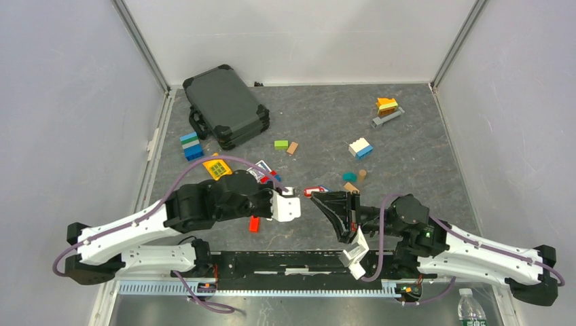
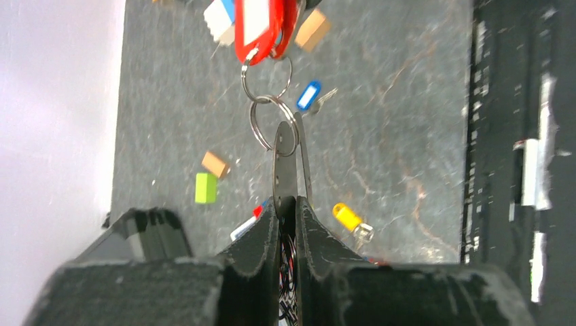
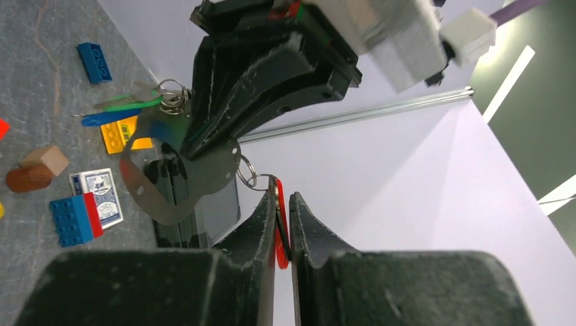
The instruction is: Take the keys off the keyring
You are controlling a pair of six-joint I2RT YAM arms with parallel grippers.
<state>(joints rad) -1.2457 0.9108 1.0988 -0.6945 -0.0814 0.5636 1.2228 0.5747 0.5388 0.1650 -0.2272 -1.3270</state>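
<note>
My left gripper (image 1: 293,204) is shut on the keyring, a thin grey metal loop seen edge-on in the left wrist view (image 2: 285,159) and as a bent band in the right wrist view (image 3: 146,197). Small split rings (image 2: 270,119) link it to a red-headed key (image 2: 261,27). My right gripper (image 3: 283,197) is shut on that red key (image 3: 280,224), facing the left gripper (image 3: 258,68) above the mat. A green key (image 3: 129,103) and a blue key (image 3: 109,117) hang from rings at the keyring. A blue key (image 2: 309,95) and a yellow key (image 2: 348,217) lie loose on the mat.
A black case (image 1: 225,105) stands at the back left. Coloured bricks are scattered: blue-green stack (image 1: 191,146), green (image 1: 280,144), white-blue (image 1: 361,148), orange-yellow (image 1: 387,105), red (image 1: 254,224). A playing-card box (image 3: 100,193) lies under the left arm. A water bottle (image 1: 469,305) stands beyond the table's near right edge.
</note>
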